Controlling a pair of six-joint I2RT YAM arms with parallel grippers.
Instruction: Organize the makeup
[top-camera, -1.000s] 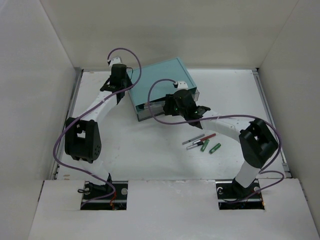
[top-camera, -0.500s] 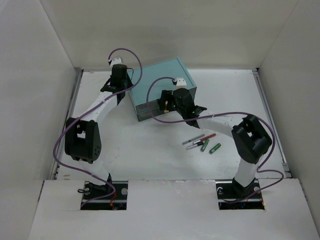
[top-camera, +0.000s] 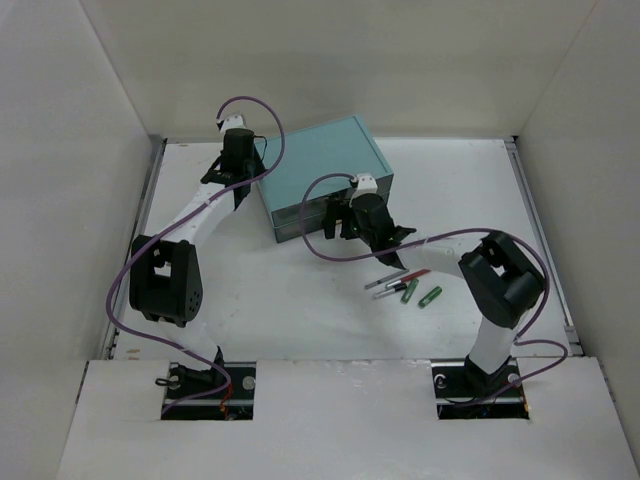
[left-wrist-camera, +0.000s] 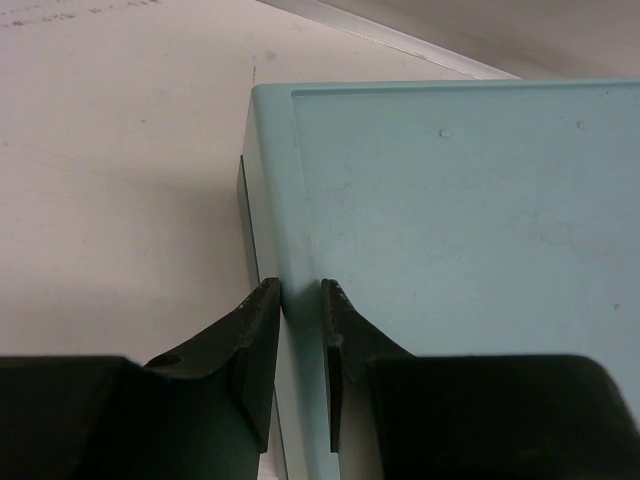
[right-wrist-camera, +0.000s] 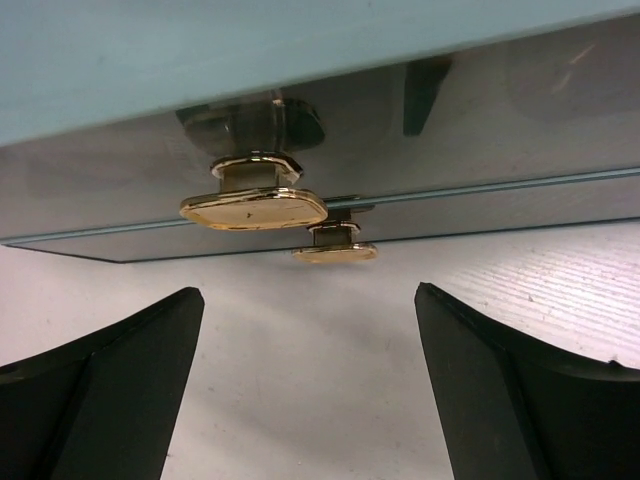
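Thin grey and red pencils (top-camera: 398, 279) and two green-capped tubes (top-camera: 420, 294) lie together on the white table, right of the middle. The compact, sponge and jar are out of view. My left gripper (top-camera: 254, 178) is shut on the left top edge of the teal box (top-camera: 325, 165), with the box wall between its fingers in the left wrist view (left-wrist-camera: 300, 285). My right gripper (top-camera: 338, 222) is open and empty, low in front of the box. In the right wrist view (right-wrist-camera: 310, 292) it faces the two gold pulls (right-wrist-camera: 254, 205) of the shut mirrored drawers.
White walls close in the table on the left, back and right. A metal rail (top-camera: 540, 240) runs along the right edge. The right arm's forearm lies just behind the pencils and tubes.
My right gripper has dropped lower and a little nearer in front of the drawers, and its elbow has swung left. The left gripper and the makeup have not moved.
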